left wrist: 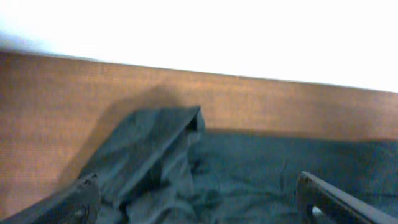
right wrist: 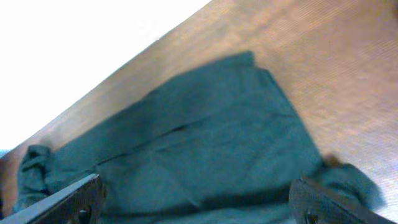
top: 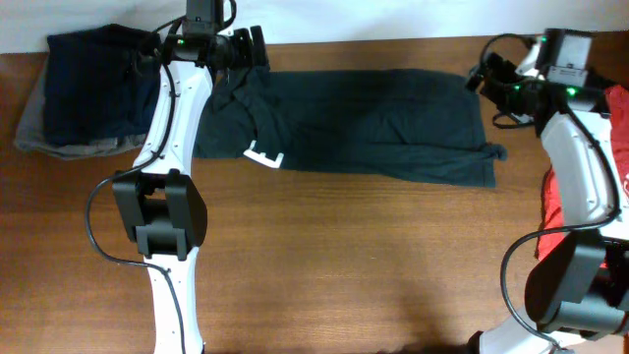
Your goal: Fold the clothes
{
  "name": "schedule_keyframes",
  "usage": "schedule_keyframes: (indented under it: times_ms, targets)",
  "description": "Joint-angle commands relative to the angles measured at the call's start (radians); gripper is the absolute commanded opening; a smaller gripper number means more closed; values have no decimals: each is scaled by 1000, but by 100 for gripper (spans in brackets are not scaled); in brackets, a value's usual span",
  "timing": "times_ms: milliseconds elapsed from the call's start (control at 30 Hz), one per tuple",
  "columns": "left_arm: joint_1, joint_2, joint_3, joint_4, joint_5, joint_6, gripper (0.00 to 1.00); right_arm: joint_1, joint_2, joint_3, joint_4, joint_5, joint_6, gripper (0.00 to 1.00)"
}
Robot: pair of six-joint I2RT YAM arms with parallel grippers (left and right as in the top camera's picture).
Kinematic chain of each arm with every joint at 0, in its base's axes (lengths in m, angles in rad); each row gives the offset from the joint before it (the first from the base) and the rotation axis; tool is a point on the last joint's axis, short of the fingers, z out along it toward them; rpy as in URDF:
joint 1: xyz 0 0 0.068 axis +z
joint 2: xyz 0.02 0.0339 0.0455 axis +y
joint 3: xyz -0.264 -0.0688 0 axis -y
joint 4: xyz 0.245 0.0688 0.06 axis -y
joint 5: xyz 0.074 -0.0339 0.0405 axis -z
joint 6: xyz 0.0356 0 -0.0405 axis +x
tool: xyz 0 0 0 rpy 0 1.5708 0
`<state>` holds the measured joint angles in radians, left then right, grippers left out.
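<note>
A dark teal garment (top: 364,123) lies spread flat across the far part of the wooden table, with a white tag (top: 263,155) at its left front edge. My left gripper (top: 246,47) is open above the garment's bunched left end (left wrist: 155,149), holding nothing. My right gripper (top: 484,74) is open above the garment's right end (right wrist: 199,155), also empty. Both wrist views show the fingers spread wide over the cloth.
A stack of folded dark and grey clothes (top: 84,93) sits at the far left. A red garment (top: 555,202) lies at the right edge behind the right arm. The table's far edge meets a white wall (left wrist: 199,31).
</note>
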<state>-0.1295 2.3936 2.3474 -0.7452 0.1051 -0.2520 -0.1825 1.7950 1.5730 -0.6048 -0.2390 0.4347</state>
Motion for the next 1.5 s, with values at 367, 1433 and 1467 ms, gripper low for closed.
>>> schedule_keyframes:
  times_ms: [367, 1433, 1467]
  targets:
    - [-8, 58, 14, 72, 24, 125, 99, 77, 107, 17, 23, -11, -44, 98]
    - [-89, 194, 14, 122, -113, 202, 98, 51, 379, 317, -186, 173, -150, 99]
    - [-88, 210, 14, 135, -114, 211, 98, 51, 379, 317, -180, 173, -150, 99]
